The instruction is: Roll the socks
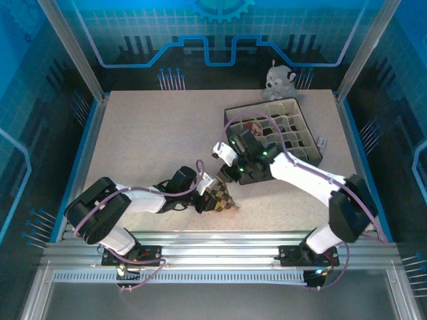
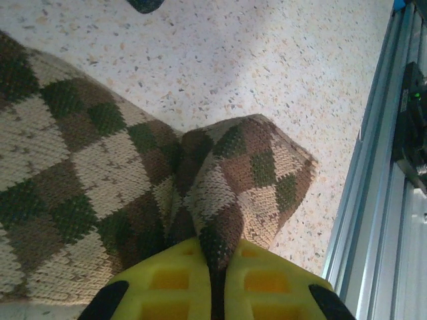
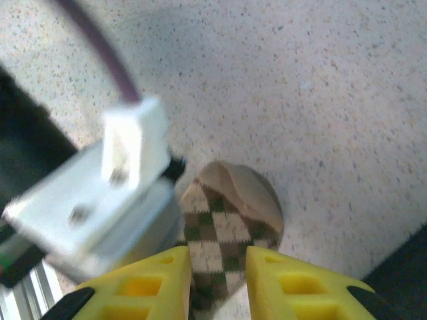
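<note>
A pale speckled table [image 1: 147,133] sits inside a blue-lit enclosure, with 2 arms bolted at its near edge. The left gripper [image 2: 217,257] is clamped tight, its 2 yellow fingers [image 2: 167,280] pressed together on a raised fold of the brown-and-tan argyle sock [image 2: 87,173]. The rest of that sock spreads flat on the table. From above, it lies near the front middle of the table, between the 2 wrists. The right gripper [image 3: 217,270] hangs over one end of the same sock with its fingers parted, gripping nothing, and the knit shows in the gap. Farther back on the right stands a black compartment tray [image 1: 309,133]. A grey plush toy [image 1: 278,80] sits at the far edge.
</note>
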